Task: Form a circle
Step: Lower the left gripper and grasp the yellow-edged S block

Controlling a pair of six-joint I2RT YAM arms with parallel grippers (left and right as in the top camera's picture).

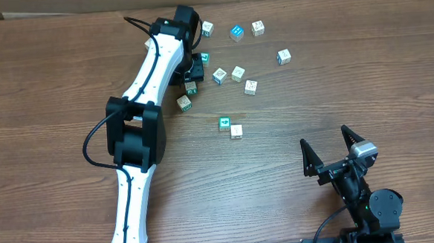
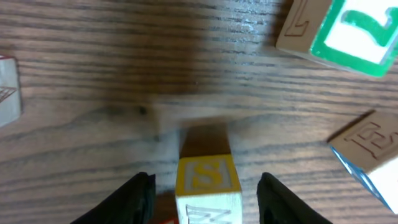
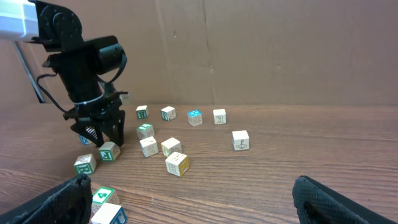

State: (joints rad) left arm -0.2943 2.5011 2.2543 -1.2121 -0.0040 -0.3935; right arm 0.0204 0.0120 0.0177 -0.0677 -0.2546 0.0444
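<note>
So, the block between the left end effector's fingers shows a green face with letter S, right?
Not green: the block between the fingers of the left end effector shows a yellow face with letter S. The left wrist view shows it.

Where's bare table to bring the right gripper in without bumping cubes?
Bare tabletop lies between the right gripper and the two-cube pair, and right of the far-right cube. Left of the left arm is bare too. Crowded: around the left gripper, cubes close by.
</note>
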